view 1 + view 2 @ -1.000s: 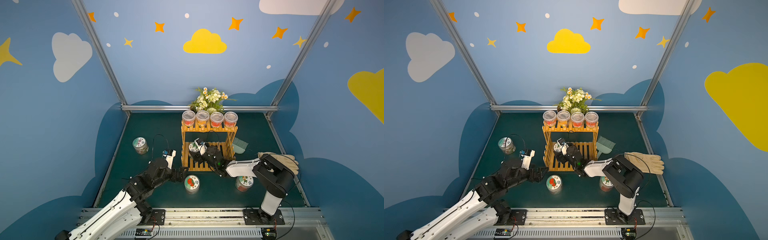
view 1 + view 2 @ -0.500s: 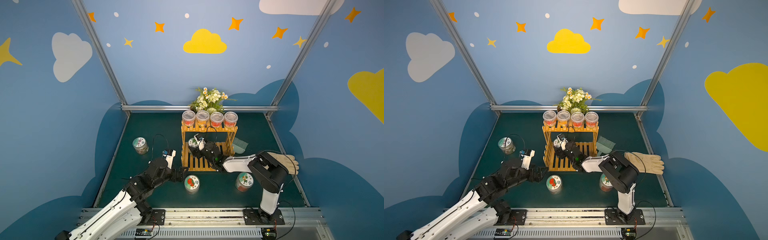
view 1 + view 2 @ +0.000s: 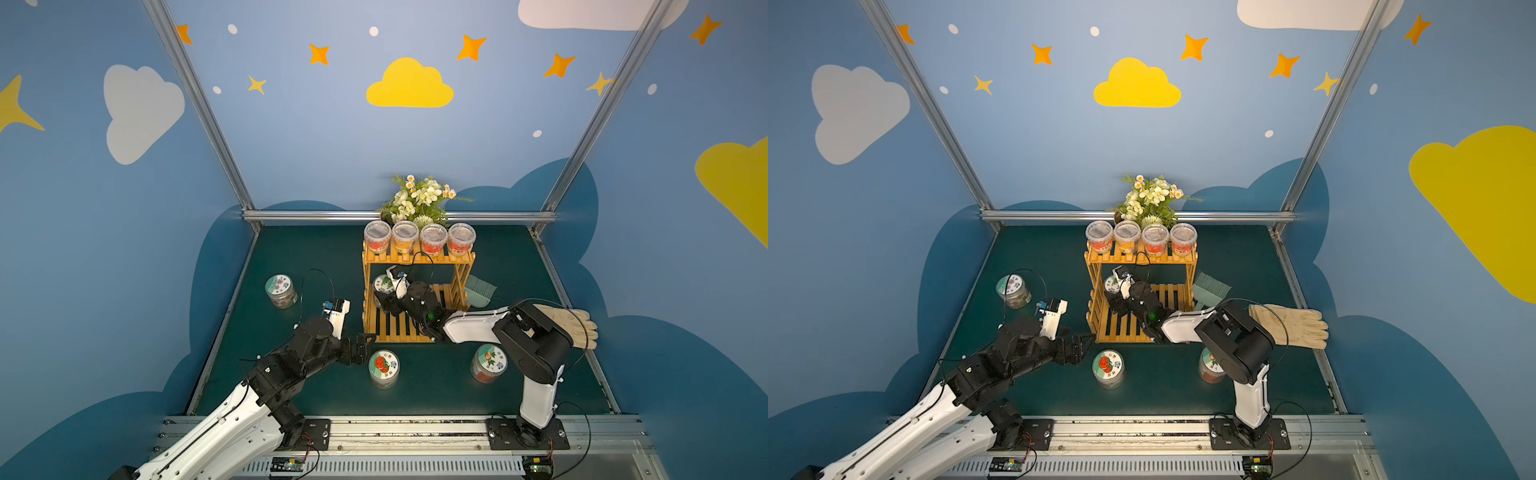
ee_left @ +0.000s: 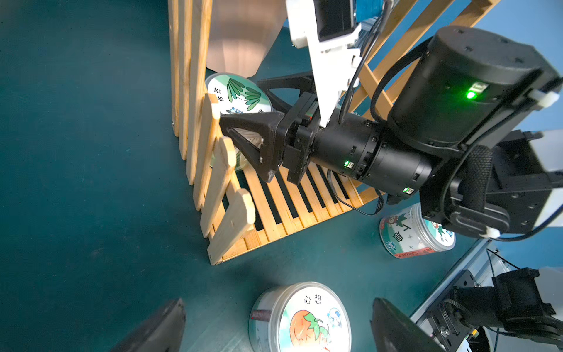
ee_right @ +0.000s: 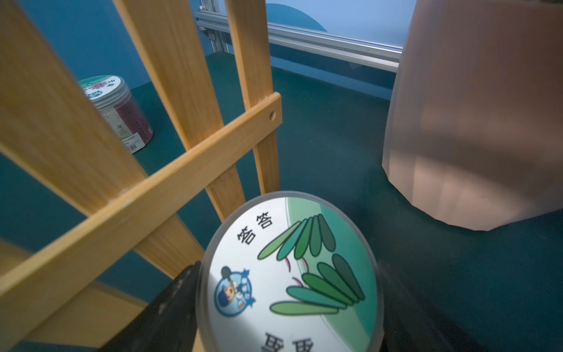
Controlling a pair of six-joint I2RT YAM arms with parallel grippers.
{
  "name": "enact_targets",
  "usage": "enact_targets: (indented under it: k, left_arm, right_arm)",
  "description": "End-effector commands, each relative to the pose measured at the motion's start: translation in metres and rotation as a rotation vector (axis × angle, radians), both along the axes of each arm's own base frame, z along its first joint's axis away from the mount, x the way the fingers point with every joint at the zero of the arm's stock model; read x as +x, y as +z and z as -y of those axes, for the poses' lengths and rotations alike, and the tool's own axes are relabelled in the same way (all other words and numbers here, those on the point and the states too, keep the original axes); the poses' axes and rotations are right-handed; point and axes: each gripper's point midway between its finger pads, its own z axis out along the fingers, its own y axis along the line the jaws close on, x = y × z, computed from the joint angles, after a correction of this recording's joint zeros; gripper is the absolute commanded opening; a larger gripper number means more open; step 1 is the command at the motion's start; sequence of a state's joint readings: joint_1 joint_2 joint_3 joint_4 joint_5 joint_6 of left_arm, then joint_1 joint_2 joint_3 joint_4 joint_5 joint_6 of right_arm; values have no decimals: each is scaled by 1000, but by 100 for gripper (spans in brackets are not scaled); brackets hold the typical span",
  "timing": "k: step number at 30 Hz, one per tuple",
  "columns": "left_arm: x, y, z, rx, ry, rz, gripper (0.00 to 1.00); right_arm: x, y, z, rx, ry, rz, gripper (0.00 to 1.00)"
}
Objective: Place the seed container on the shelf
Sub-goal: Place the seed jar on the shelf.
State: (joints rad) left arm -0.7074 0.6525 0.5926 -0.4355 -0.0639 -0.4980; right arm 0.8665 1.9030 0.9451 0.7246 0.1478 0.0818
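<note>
My right fingers (image 4: pixel 243 125) have carried the seed container (image 5: pixel 289 274) deeper into the shelf (image 3: pixel 399 328), to the lower tier's left rear corner, and are still clamped on it. Letting go looks close. My left fingers (image 3: pixel 365 345) hang apart and empty at the shelf's front.

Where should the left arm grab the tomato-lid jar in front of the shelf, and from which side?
Take the tomato-lid jar by its round side wall below the lid, fingers on opposite sides. It stands upright with open mat on the robot's left, where the left gripper hovers open, so come in low from there; the flat lid offers no edge.
</note>
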Motion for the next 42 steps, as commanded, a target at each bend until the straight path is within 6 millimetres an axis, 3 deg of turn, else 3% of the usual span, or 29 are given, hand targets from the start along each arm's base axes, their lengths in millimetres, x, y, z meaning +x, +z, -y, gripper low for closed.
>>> enact_targets:
  k: [1,8,14,27,33,42]
  left_arm:
    - [-1,2,-3,11,3,5,100]
    - [-3,2,-5,9,7,6,100]
    - [-2,3,-6,6,10,9,100]
    - [-3,5,0,-8,-16,6,100]
    - [-4,11,3,-14,-43,24,100]
    - [-16,10,11,1,-140,21,100]
  right_arm:
    - [-2,-7,-7,-6,18,-15,80]
    - [4,-9,2,-46,-35,8,83]
    - [5,1,1,-41,-28,25,85]
    - [-10,15,10,-67,7,20,98]
    - [-30,22,17,-71,52,14,98]
    - [-89,27,39,-142,190,-61,98]
